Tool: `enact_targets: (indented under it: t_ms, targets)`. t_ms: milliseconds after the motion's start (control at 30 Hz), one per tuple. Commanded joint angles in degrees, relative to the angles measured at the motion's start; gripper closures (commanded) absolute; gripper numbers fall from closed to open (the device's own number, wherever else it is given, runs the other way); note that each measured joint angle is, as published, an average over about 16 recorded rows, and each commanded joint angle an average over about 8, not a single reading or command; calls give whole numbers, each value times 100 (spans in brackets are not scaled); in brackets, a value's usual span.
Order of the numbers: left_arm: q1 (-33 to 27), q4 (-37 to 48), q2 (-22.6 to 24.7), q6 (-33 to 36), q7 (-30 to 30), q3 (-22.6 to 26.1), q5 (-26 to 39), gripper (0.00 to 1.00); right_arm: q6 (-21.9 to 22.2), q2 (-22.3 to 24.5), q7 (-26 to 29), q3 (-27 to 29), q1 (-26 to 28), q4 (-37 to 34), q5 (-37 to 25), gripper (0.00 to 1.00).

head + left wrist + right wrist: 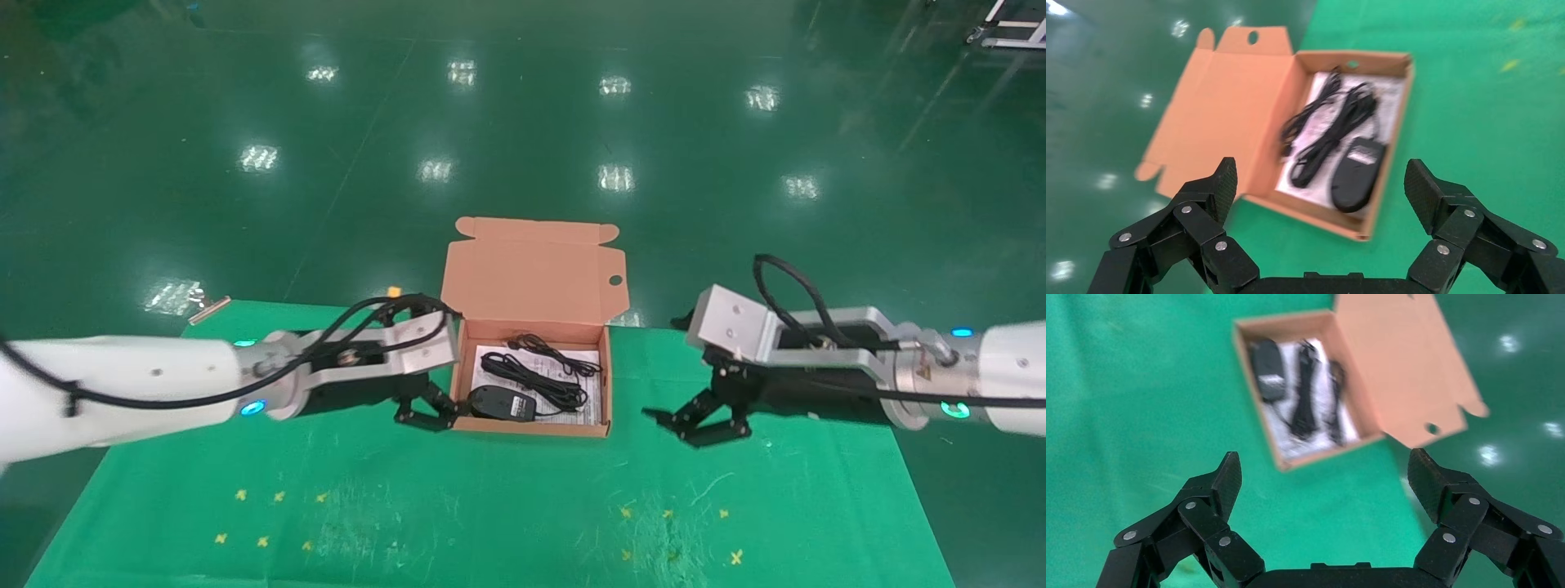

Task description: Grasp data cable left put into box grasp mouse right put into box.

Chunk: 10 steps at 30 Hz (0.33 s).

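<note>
The salmon-orange box (pixel 531 427) stands open at the middle back of the green table, its lid (pixel 531 269) folded back behind. Inside, on the white sheet, the black mouse (pixel 500 402) lies at the front left. The data cable (pixel 535 380) lies as a dark bundle across the middle, with a thinner cord (pixel 560 357) behind it. My left gripper (pixel 425 412) is open and empty just left of the box. My right gripper (pixel 699 420) is open and empty about a hand's width right of the box. The left wrist view shows the box (pixel 1303 213), mouse (pixel 1358 174) and cable (pixel 1340 125).
The green cloth (pixel 490 506) carries small yellow cross marks (pixel 261 541) at front left and front right (pixel 735 557). The table's back edge runs just behind the box; glossy dark green floor (pixel 523 122) lies beyond. The right wrist view shows the box (pixel 1327 450) and mouse (pixel 1269 370).
</note>
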Motion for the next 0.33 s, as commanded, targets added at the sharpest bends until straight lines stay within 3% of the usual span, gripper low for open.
enact_targets:
  t_ms: [33, 333]
  targets:
    - [77, -33, -135, 166, 13, -103, -339, 0, -110, 45, -85, 112, -106, -12, 280, 0]
    - [361, -156, -638, 783, 63, -488, -1595, 0, -518, 211, -401, 530, -502, -56, 1318, 0]
